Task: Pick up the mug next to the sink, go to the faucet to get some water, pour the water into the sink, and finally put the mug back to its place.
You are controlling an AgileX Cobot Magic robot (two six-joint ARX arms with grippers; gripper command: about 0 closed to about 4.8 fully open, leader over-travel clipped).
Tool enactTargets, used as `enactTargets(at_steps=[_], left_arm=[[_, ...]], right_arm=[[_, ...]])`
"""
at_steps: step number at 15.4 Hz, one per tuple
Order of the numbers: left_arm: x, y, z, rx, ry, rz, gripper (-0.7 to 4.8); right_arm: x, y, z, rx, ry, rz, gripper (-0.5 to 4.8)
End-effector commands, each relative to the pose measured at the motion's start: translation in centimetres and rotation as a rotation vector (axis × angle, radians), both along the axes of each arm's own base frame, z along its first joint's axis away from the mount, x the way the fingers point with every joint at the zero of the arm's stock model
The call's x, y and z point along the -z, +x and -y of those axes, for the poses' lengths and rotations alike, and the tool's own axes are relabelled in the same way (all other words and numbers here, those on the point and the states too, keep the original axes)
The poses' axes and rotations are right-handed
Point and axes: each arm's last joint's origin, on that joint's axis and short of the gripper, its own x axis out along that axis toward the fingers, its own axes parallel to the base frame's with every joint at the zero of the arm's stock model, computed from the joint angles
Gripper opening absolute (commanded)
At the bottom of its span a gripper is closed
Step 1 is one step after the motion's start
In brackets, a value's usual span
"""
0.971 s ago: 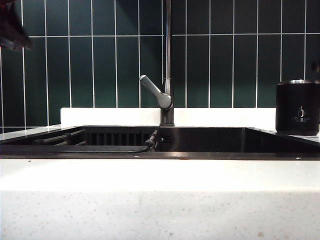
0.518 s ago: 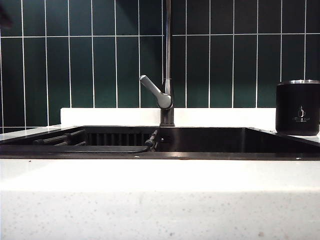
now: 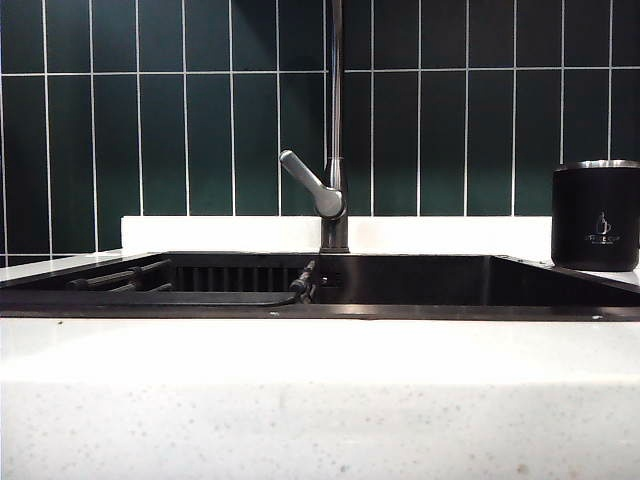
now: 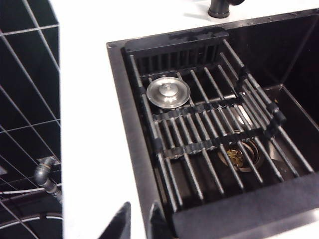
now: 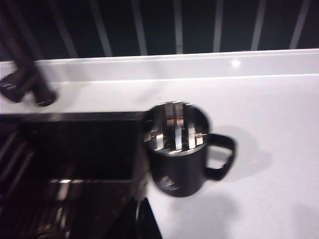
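Mug (image 3: 596,215) stands upright on the surface at the right edge of the sink (image 3: 400,285), just beside the rim, apart from the faucet (image 3: 335,130) at the sink's back edge. In the right wrist view the mug (image 5: 180,149) shows an empty shiny interior, w/ handle (image 5: 221,157) pointing away from the sink along the surface. Nobody holds it.

Neither arm shows in the exterior view. Right gripper (image 5: 140,219): only the finger tips show at the frame edge, pressed together w/ nothing between, so clenched and empty. It hangs above the surface near the sink's right edge, mug just ahead of the tips and lower. Left gripper (image 4: 137,224): tips stand a bit apart, w/ only the pale surface seen through the gap, nearly shut, holding nothing. It sits over the sink's left edge, looking down on the rack (image 4: 209,134), a round metal stopper (image 4: 168,92) and the drain (image 4: 239,157).

Key relation: mug lies ahead of and below the right gripper, long axis vertical, handle on the far side from the sink. Right arm is clearly nearer; left is across the whole basin. Judging from that, the pick-up falls to the right arm, and its fingers would need to open before closing on the mug. Task looks unstarted: mug in its place, no water running.
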Motion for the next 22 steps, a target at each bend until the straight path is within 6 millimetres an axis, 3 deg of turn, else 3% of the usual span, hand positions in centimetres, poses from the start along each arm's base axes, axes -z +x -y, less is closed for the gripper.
enactTargets(at_steps=[1, 6, 9, 12, 14, 22], left_arm=[[-0.2, -1.7, -0.4, -0.003, -0.024, 0.103, 0.48], [0.7, -1.0, -0.2, -0.016, -0.071, 0.126, 0.48], [2.3, 0.4, 0.1, -0.035, -0.145, 0.16, 0.48], [3.8, 1.3, 0.3, -0.034, -0.149, 0.181, 0.48], [5.4, 2.0, 0.4, -0.045, -0.144, 0.173, 0.48], [7.3, 2.9, 0.5, -0.068, -0.144, 0.224, 0.48]], right_arm=[[-0.7, -2.1, -0.4, -0.039, -0.002, 0.044, 0.18], [-0.3, -6.1, -0.4, -0.078, -0.128, 0.133, 0.18], [2.1, -8.2, 0.1, -0.021, -0.138, 0.197, 0.18], [5.0, -8.5, 0.1, -0.014, -0.137, 0.207, 0.18], [7.9, -7.9, 0.0, -0.016, -0.138, 0.197, 0.18], [9.1, -7.7, 0.0, 0.004, -0.037, 0.159, -0.05]])
